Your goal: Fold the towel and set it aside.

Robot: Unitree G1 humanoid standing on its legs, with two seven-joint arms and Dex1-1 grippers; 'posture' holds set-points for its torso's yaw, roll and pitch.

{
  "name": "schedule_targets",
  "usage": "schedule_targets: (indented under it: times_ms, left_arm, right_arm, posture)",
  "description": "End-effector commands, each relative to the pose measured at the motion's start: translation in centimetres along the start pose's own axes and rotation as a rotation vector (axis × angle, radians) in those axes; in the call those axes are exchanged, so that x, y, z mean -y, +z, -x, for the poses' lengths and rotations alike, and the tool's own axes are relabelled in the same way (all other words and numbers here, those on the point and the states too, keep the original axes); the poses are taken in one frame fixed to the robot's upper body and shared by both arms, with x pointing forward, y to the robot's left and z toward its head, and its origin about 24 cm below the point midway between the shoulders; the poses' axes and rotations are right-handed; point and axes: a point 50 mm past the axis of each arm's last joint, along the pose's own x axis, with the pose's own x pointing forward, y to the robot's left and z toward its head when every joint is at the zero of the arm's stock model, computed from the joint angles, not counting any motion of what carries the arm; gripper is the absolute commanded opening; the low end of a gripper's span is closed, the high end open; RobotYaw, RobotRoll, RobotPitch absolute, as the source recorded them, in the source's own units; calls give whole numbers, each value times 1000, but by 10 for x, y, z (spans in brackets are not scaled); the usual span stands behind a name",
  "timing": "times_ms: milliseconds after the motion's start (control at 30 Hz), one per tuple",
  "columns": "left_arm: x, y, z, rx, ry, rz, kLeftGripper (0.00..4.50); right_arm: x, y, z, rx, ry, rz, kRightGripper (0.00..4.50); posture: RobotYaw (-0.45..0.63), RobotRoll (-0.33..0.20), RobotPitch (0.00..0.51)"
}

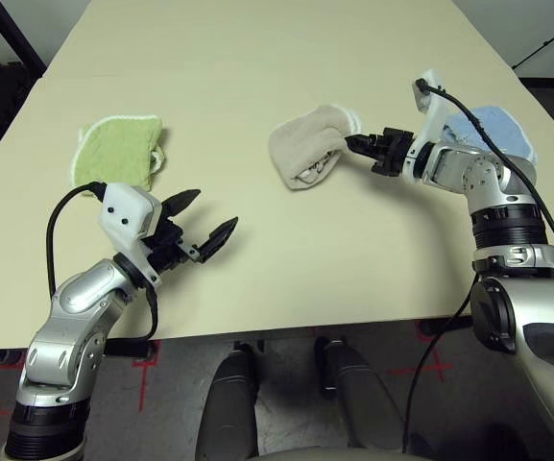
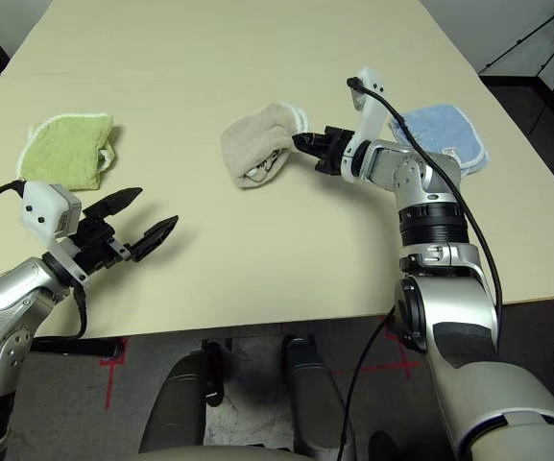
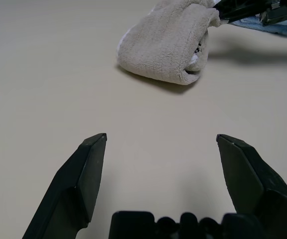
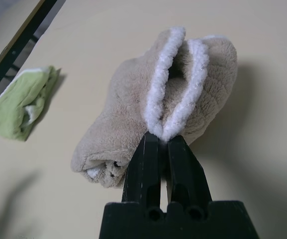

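Our right hand (image 4: 158,135) pinched tight on towel (image 1: 305,149) white edges, seen up close from right wrist. Towel bunched mid-surface (image 1: 257,58). Head view: our left hand (image 1: 200,221) wide open, holding nothing.

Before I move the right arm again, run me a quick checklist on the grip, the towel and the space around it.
1. Right gripper shut on the beige towel at its white edging: ok.
2. Towel folded into a bundle: ok.
3. Towel fully off the table: no.
4. Left gripper open, apart from the towel: ok.
5. Green towel lies well to the left: ok.
6. Blue towel close behind the right arm, could snag: not ok.
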Motion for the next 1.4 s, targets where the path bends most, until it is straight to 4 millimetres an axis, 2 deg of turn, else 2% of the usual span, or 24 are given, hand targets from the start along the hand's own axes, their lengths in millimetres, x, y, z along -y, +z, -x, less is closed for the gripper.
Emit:
schedule_targets:
  times_ms: [33, 300, 867, 1400]
  left_arm:
    - [3, 0, 0, -1, -15, 7, 4500]
    - [2, 1, -4, 1, -33, 1, 4500]
    - [3, 0, -3, -10, -41, -1, 4500]
    - [4, -2, -6, -10, -57, 4, 4500]
  right_arm:
    - [3, 7, 1, 55, -26, 19, 12]
    - [6, 18, 0, 147, -78, 56, 12]
    - [30, 35, 4, 290, -301, 198, 12]
    - [58, 53, 30, 431, -560, 354, 12]
  posture:
    - [-24, 0, 201]
    - [-46, 0, 195]
    - [-53, 0, 202]
    - [-76, 0, 211]
